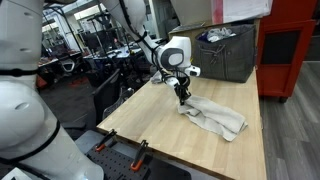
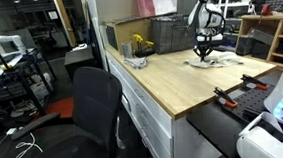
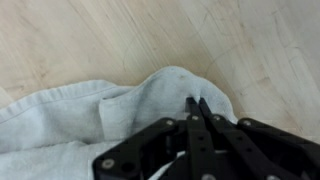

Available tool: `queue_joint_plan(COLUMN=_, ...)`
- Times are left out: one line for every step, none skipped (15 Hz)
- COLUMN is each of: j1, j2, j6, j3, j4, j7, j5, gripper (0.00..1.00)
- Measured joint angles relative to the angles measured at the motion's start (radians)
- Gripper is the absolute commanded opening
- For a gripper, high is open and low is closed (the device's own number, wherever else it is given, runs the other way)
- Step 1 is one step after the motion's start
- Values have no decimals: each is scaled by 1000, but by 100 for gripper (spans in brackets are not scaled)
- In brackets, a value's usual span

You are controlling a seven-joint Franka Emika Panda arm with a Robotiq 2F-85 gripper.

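We see the black two-fingered gripper pointing down at the light wooden table top, its fingers pressed together and pinching a raised fold of the pale grey crumpled cloth. In the wrist view the fold bulges up just where the fingertips meet, and the rest of the cloth spreads to the left and towards the near edge. In an exterior view the gripper stands over the left end of the cloth, which lies flat on the table near its middle. A dark grey bin sits at the far end of the table. In an exterior view, a black office chair stands beside the table.
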Motion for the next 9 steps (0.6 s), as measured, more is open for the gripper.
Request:
queue_joint_plan(j1=-2, j2=-12, j6=-32, j3=6, j4=-4, j7=0, j5=1, gripper=1)
queue_joint_plan(j1=-5, j2=-27, j6=-69, j3=19, j4=-9, j7=-5, j5=5, gripper=1)
queue_joint_plan(j1=-8, j2=-44, j6=-110, j3=35, j4=-15, j7=-14, j5=14, gripper=1)
queue_joint_plan(j1=-10, j2=-62, j6=-155, j3=54, j4=-21, j7=-22, j5=25, gripper=1)
queue_joint_plan(j1=-9, j2=-81, j6=-199, j3=75, j4=-28, j7=-34, j5=39, gripper=1)
queue_joint_plan(j1=-8, j2=-100, j6=-241, j3=97, j4=-36, j7=-43, j5=52, gripper=1)
queue_joint_plan(j1=-5, j2=-117, j6=-277, j3=116, j4=-43, j7=-53, j5=64, gripper=1)
queue_joint_plan(j1=0, j2=-132, j6=-313, j3=133, j4=-48, j7=-58, j5=71, gripper=1)
queue_joint_plan(j1=7, j2=-146, j6=-349, j3=148, j4=-53, j7=-67, j5=78, gripper=1)
